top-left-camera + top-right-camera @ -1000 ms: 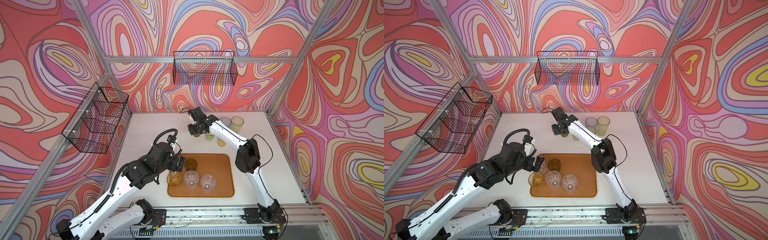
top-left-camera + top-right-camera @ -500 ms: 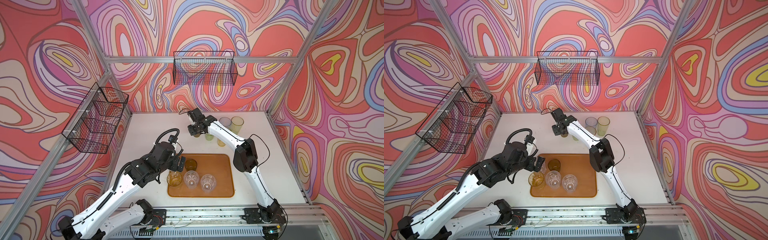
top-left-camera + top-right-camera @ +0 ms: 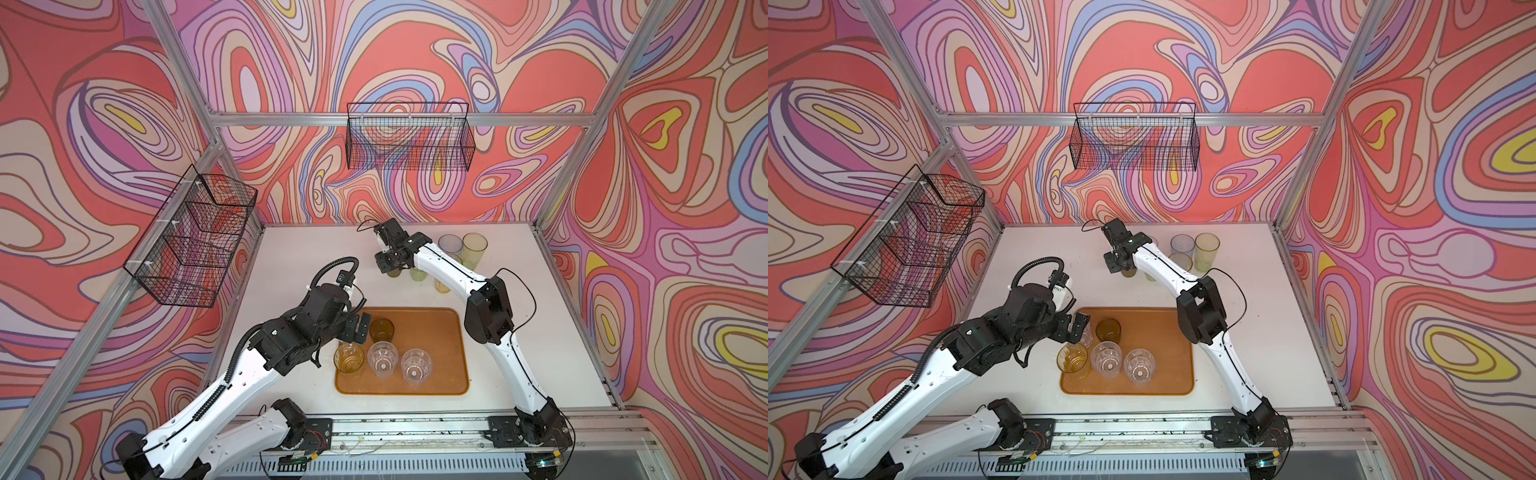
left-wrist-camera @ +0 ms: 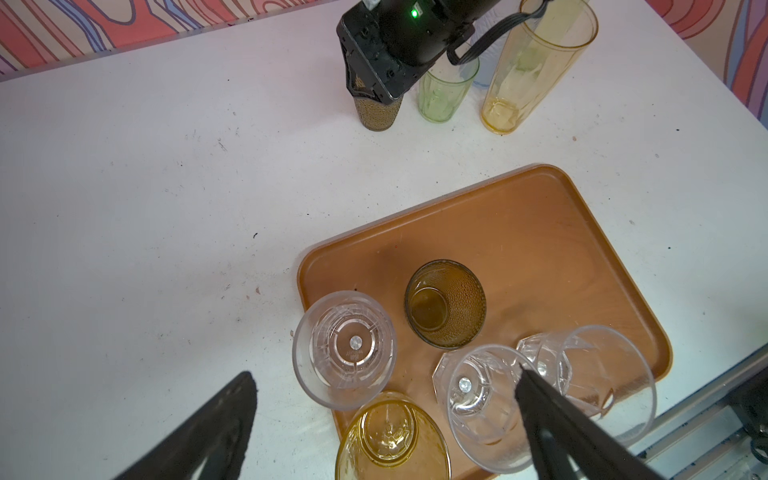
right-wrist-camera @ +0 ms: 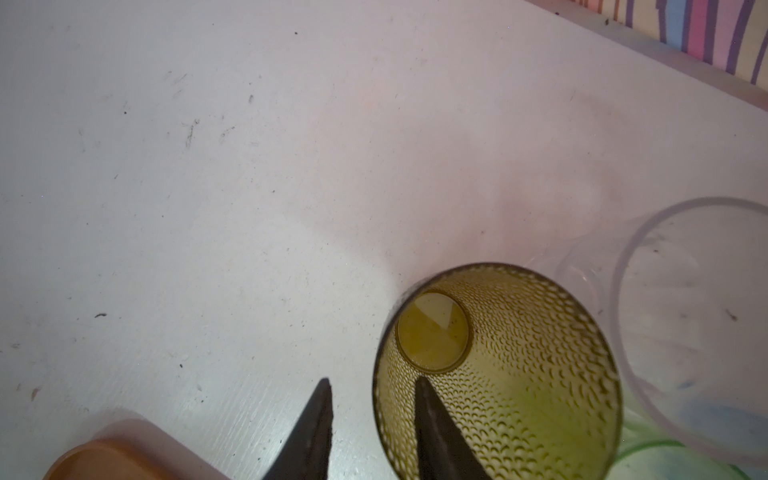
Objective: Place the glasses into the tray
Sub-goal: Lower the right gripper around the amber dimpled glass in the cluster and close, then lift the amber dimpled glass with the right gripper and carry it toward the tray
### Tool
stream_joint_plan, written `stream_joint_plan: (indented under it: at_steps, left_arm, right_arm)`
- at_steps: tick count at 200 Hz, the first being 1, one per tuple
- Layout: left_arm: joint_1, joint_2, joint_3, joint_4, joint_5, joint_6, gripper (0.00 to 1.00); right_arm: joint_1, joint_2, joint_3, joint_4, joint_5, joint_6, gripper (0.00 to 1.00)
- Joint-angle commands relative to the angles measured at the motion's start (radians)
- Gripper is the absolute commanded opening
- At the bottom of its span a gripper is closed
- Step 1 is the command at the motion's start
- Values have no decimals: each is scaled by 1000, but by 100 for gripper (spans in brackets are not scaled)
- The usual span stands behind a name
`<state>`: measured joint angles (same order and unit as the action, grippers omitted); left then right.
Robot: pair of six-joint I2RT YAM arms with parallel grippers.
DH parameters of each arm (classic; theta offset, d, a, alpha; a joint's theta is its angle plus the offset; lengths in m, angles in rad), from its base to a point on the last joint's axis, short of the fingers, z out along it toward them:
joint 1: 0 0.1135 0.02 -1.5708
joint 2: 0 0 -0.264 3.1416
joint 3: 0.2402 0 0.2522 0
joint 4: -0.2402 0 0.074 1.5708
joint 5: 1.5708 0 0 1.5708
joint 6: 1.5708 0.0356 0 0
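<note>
The orange-brown tray (image 3: pixel 440 332) holds several glasses: a dark olive-brown one (image 3: pixel 381 329), an amber one (image 3: pixel 349 359) and clear faceted ones (image 3: pixel 382 363) (image 3: pixel 416 365). My left gripper (image 3: pixel 360 328) hangs open over the tray's left edge, above a clear glass (image 4: pixel 345 345). At the back, my right gripper (image 5: pixel 374 380) straddles the rim of a dimpled olive-brown glass (image 5: pixel 519 374) on the table. One finger is inside and one outside, with slim gaps to the wall. Green (image 3: pixel 417 274), yellow (image 3: pixel 444 286), grey-blue (image 3: pixel 451 245) and yellow-green (image 3: pixel 475 249) glasses stand beside it.
Black wire baskets hang on the back wall (image 3: pixel 409 141) and the left wall (image 3: pixel 191 241). A clear glass (image 5: pixel 698 311) stands close against the olive-brown one. The right arm's elbow (image 3: pixel 488 309) hangs over the tray's right edge. Bare table lies left of the tray.
The right gripper's jaws have narrowed a little around the olive-brown glass's wall. The left arm has hardly moved and its jaws stay wide.
</note>
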<state>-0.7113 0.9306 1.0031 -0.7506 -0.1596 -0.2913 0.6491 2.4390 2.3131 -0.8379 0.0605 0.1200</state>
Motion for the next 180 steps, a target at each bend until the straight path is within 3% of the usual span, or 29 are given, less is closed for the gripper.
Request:
stream_joint_plan:
  at_steps: [1, 51, 180]
  left_arm:
    - [6, -6, -8, 1, -15, 14, 100]
    - [6, 0, -4, -2, -23, 13, 100]
    - [6, 0, -4, -7, -27, 12, 100]
  right_arm:
    - [-2, 18, -4, 15, -20, 0, 32]
    - [-2, -16, -72, 48, -46, 20, 28]
    - [-2, -55, -102, 50, -66, 46, 3]
